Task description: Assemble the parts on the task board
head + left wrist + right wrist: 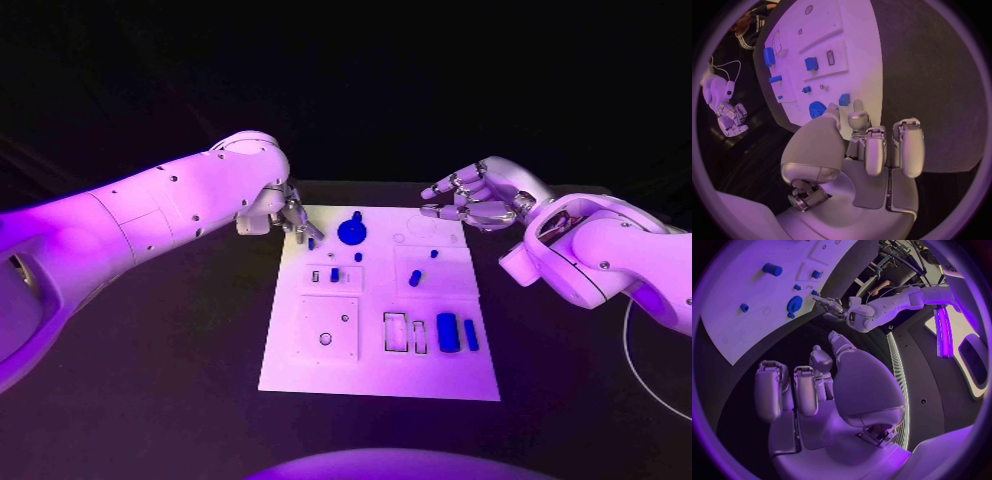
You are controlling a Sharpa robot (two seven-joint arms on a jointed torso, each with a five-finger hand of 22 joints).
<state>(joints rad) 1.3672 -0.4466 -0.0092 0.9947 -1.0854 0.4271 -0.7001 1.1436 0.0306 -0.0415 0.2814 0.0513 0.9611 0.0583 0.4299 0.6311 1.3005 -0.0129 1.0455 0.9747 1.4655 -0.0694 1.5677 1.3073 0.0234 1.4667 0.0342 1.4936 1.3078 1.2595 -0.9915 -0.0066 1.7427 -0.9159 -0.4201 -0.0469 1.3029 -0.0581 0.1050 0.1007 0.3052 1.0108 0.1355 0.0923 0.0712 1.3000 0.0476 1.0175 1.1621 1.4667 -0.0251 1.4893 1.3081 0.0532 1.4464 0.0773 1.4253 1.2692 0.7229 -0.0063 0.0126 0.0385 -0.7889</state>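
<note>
At the board's (378, 385) far left corner, around eleven o'clock, our left hand (294, 219) hovers with fingers apart and nothing between them that we can see; from the left wrist its fingertips (859, 119) point down at the board edge close to a small blue piece (844, 99) and the blue gear (816, 108). Our right hand (476, 197) hangs off the far right corner, around one o'clock, loosely curled and empty, above bare table, not over the board. The gear (352, 231) sits near twelve o'clock on the board, a small peg (358, 257) just nearer us, a small block (335, 274) left of centre, a slanted peg (415, 278) right of centre, and two long bars (449, 332) at about four o'clock beside empty slots (394, 332). We judge the task barely begun, since most parts lie loose. Next comes a pick near the gear, and the risks are plain: the parts near our left hand sit close together, so a descending finger could nudge the gear or knock the small piece off the board edge. A grip taken off-centre on so small a part could let it twist or slip out. Our right hand must cross inward to help, and both hands working that far strip could collide.
</note>
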